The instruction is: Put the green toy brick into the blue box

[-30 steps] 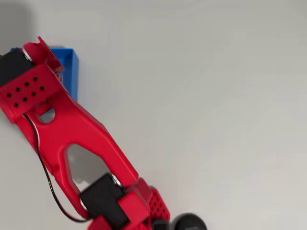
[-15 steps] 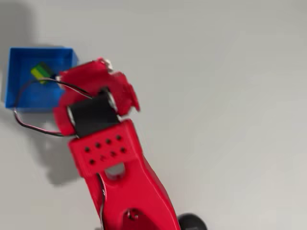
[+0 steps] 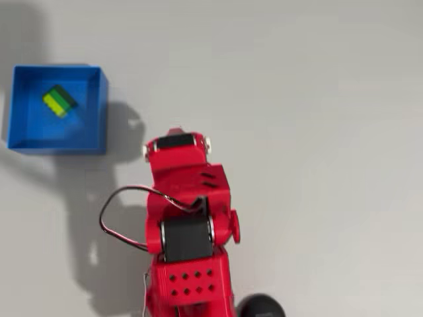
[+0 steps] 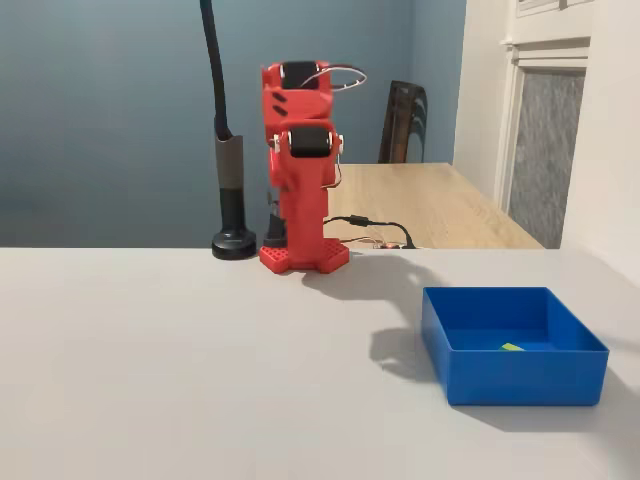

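Note:
The green toy brick [image 3: 59, 101] lies inside the blue box [image 3: 102, 113] at the overhead view's upper left, on the box floor near its middle. In the fixed view the blue box [image 4: 520, 378] stands at the front right, and a sliver of the brick [image 4: 513, 347] shows over its wall. The red arm is folded back over its base. My gripper [image 3: 176, 141] is well clear of the box, to its lower right, and holds nothing I can see. In the fixed view the gripper [image 4: 303, 88] hangs down in front of the folded arm, its jaws closed.
A black gooseneck stand [image 4: 233, 243] rises just left of the arm's base, and its foot [image 3: 261, 306] shows at the overhead view's bottom edge. A cable [image 3: 115, 231] loops left of the arm. A wooden table [image 4: 440, 205] stands behind.
The arm has swung away from the box and folded back towards its base. The brick, hidden under the arm a second ago, now lies uncovered in the box.

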Controlling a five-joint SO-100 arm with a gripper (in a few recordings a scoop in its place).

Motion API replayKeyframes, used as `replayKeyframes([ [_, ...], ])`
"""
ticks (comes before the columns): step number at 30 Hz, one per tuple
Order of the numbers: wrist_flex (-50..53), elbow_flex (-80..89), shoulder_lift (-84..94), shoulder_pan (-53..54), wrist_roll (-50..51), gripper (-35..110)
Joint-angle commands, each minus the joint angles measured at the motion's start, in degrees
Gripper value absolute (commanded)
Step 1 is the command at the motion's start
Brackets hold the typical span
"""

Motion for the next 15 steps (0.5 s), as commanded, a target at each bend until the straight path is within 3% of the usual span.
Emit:
replayKeyframes([
  [1, -0.88, 5.89, 9.76, 1.58, -0.70, 0],
  [15, -0.88, 17.05, 21.27, 2.90, 0.88, 0],
])
